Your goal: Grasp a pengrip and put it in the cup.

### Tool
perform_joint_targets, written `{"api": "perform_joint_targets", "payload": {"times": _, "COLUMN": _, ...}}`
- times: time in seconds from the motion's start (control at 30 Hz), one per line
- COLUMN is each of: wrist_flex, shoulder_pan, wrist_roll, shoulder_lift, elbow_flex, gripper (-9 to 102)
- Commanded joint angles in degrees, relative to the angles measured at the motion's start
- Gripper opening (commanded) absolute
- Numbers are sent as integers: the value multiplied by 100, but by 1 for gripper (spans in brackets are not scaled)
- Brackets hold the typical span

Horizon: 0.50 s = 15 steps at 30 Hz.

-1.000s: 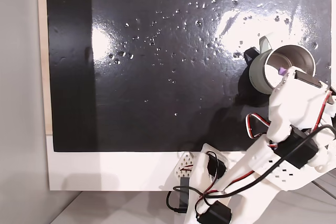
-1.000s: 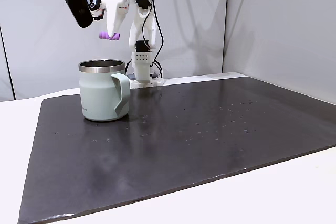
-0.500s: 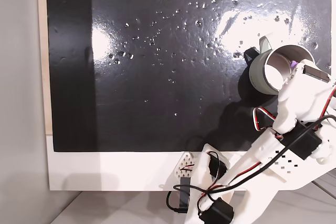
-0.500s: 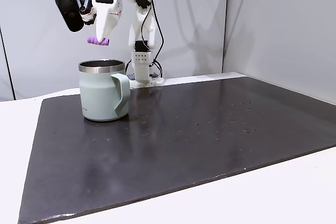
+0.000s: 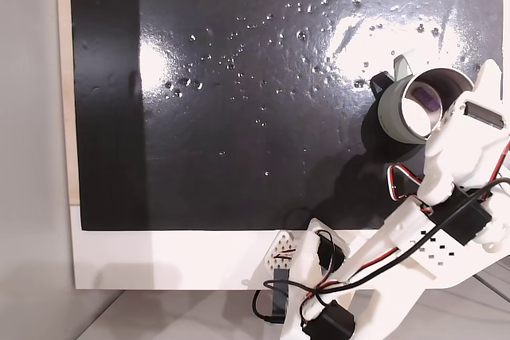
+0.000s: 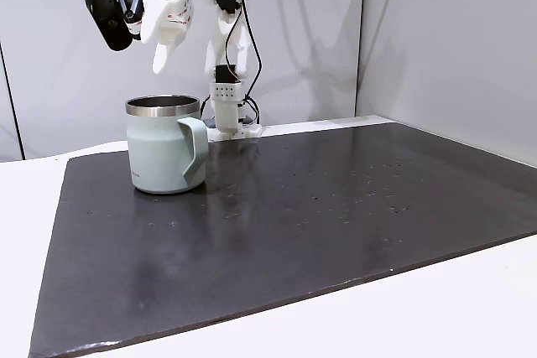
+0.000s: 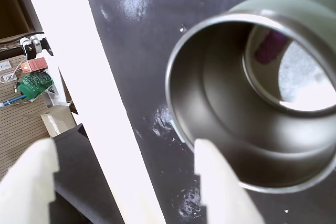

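Observation:
The grey-green cup (image 5: 392, 111) stands on the black mat at the right edge of a fixed view. The purple pengrip (image 5: 428, 101) lies inside it on the steel bottom. In the wrist view the pengrip (image 7: 270, 46) shows deep in the cup (image 7: 210, 103), below the shiny rim. My white gripper (image 6: 159, 64) hangs open above the cup (image 6: 159, 153), slightly to its right side, with nothing between its fingers. Only the right fingertip overlaps the rim in the wrist view, and the gripper (image 7: 122, 148) is spread wide.
The black mat (image 6: 319, 207) covers most of the white table (image 6: 436, 308). The arm's base (image 6: 228, 119) stands behind the cup at the mat's far edge. Grey wall panels rise behind the table. A cluttered floor (image 7: 26, 93) shows beyond the table edge in the wrist view.
The gripper has opened and let the pengrip go; it fell from the fingers into the cup. The gripper also shifted a little towards the cup's right side and slightly up.

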Motion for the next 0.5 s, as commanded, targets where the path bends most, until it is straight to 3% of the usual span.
{"api": "perform_joint_targets", "payload": {"times": 0.0, "wrist_flex": 53, "shoulder_pan": -79, "wrist_roll": 62, "shoulder_lift": 114, "elbow_flex": -97, "gripper": 32}}
{"api": "perform_joint_targets", "payload": {"times": 0.47, "wrist_flex": 167, "shoulder_pan": -272, "wrist_roll": 97, "shoulder_lift": 527, "elbow_flex": 141, "gripper": 31}}
